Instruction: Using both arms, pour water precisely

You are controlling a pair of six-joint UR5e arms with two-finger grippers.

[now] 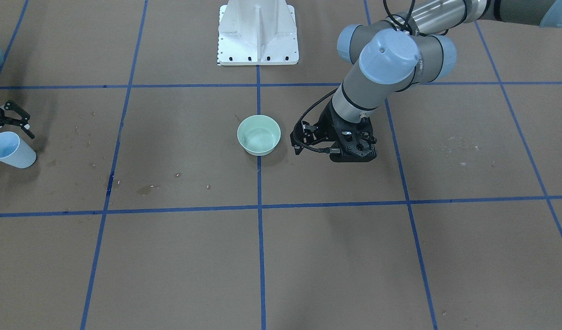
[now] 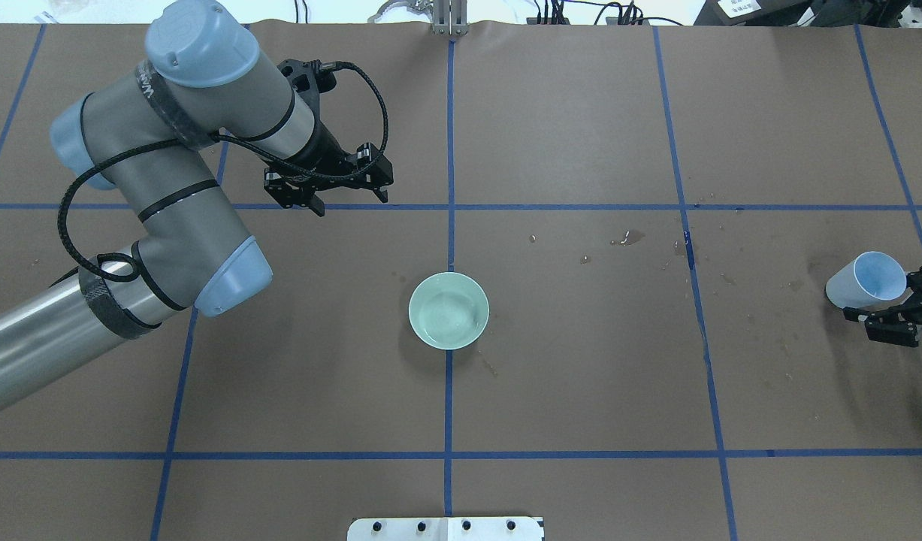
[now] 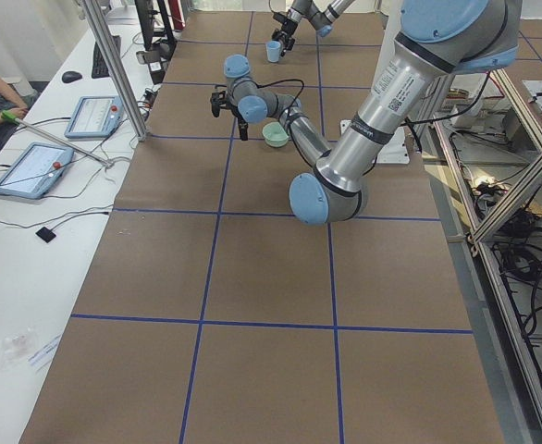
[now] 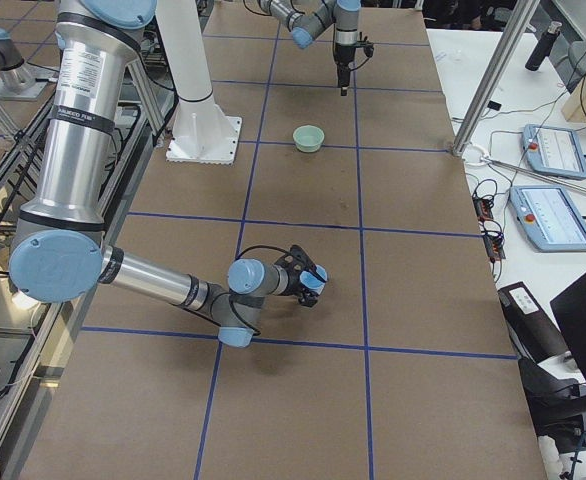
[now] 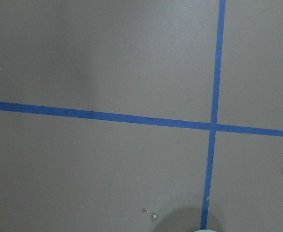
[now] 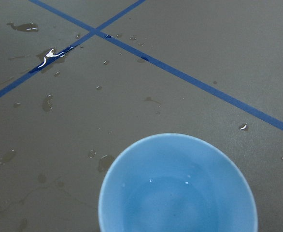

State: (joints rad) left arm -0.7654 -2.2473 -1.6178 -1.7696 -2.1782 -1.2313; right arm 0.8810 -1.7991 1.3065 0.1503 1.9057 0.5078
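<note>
Apart from open left jaws, water in bowl, right jaws open beside cup (tilted)

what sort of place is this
Probably a robotics lab: a left arm and right arm reach over a table gridded in blue tape, with control tablets on the side bench.

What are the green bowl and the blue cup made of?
The green bowl looks like glazed ceramic, or maybe hard plastic: it has a thick rim and a smooth, shiny inside with glints. The blue cup looks like thin plastic, or perhaps coated paper: it has a slim wall, an even pale colour and a dull sheen. The pictures alone can't settle either.
</note>
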